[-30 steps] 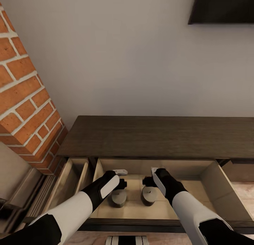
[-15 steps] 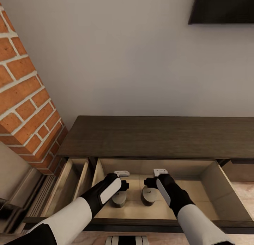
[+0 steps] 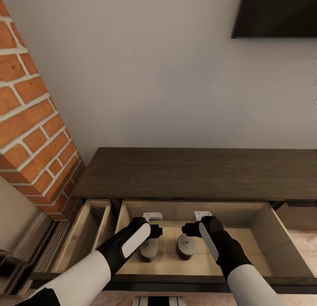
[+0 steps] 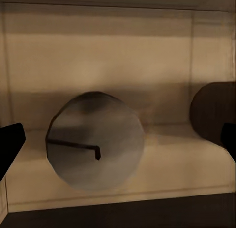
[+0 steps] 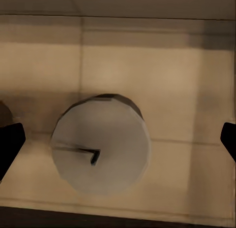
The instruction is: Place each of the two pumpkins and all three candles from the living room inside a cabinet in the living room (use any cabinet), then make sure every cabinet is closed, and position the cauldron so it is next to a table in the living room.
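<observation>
The cabinet runs along the wall with its wide middle drawer pulled open. Two grey-beige candles stand upright on the drawer's pale floor, one on the left and one on the right. My left gripper hangs open above the left candle, whose top and wick show between the dark fingertips. The neighbouring candle shows at that view's edge. My right gripper hangs open above the right candle, not touching it. The pumpkins and the cauldron are out of view.
A narrower drawer stands open left of the wide one, beside a red brick column. A dark panel hangs on the wall at the upper right. The wide drawer's front rail lies under both forearms.
Both candles stay put in the drawer. My right wrist has turned and both forearms have pulled back slightly. The head view has shifted a little.
</observation>
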